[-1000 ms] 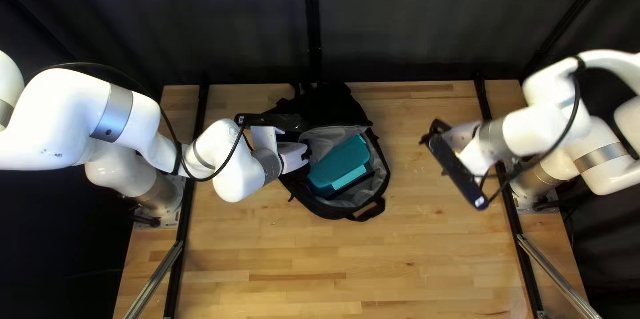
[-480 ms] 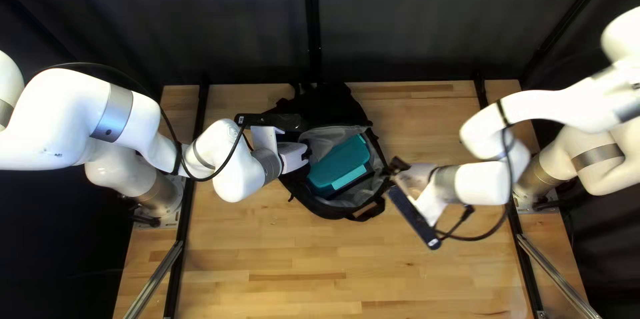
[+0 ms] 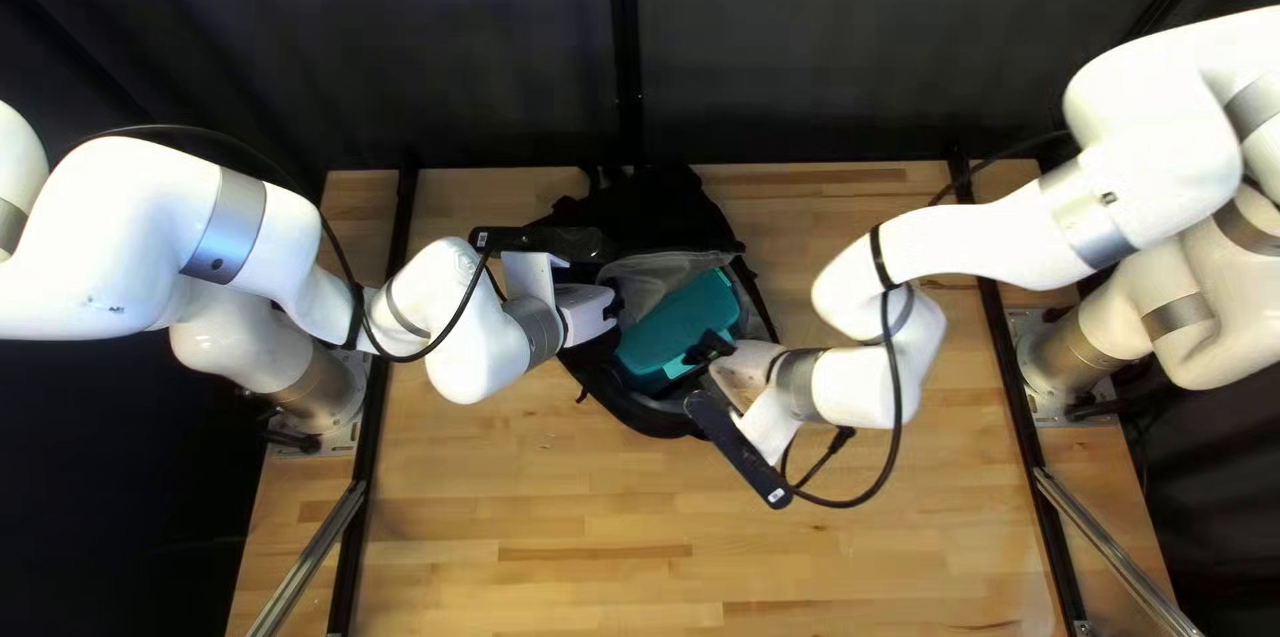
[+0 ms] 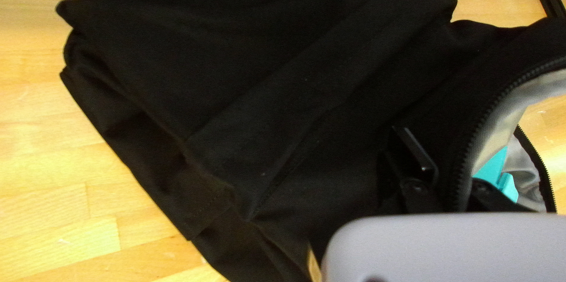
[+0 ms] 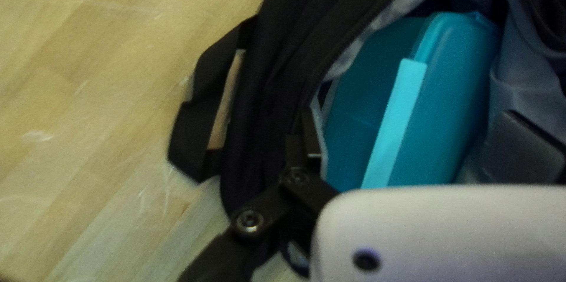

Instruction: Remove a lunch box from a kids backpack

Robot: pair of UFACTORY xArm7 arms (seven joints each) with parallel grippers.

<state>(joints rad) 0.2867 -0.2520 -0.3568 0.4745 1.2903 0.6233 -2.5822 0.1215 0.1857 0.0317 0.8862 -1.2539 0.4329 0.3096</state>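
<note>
The black backpack (image 3: pixel 643 213) lies unzipped on the table, a teal lunch box (image 3: pixel 676 317) inside. In the top left view my left gripper (image 3: pixel 587 315) is at the bag's left side, fingertips hidden. Its own view shows the left gripper (image 4: pixel 449 167) shut on the zippered rim of the backpack (image 4: pixel 330 87), one finger outside and the other hidden behind the rim. My right gripper (image 3: pixel 710 349) is over the lunch box; in the right wrist view the right gripper (image 5: pixel 415 131) stands wide open, fingers on opposite sides of the lunch box (image 5: pixel 454 99).
A carry loop (image 5: pixel 197 120) of the bag sticks out beside my right gripper. Grey lining (image 5: pixel 527 75) rises along the lunch box's other side. The wooden table (image 3: pixel 574 517) extends in front of the bag, and a dark curtain (image 3: pixel 827 37) hangs behind.
My right arm has swung from the table's right side leftward, bringing its gripper over the bag opening and lunch box. The left arm and the bag have stayed where they were.
</note>
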